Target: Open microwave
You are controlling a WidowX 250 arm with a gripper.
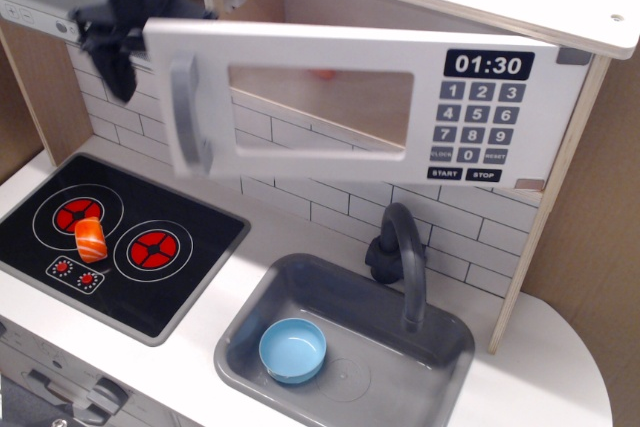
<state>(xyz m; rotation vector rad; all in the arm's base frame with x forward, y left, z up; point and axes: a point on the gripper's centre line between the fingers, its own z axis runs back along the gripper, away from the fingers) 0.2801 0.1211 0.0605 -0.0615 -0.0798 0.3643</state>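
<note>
The microwave (520, 7) sits under the top shelf. Its white door (330, 162) is swung partly open, hinged at the right, with the left edge out toward me. The clear window (320, 107), grey bar handle (185, 117) and keypad with clock (475, 112) face me. My black gripper (140, 67) is at the door's upper left edge, behind it. One finger (118, 72) shows hanging down left of the door; the other is hidden behind the door. The jaws look spread.
A grey range hood (35, 2) is at the upper left. An orange toy piece (90, 237) lies on the black stove (190, 267). A blue bowl (292, 350) sits in the grey sink (245, 342), behind which stands a dark faucet (403, 257).
</note>
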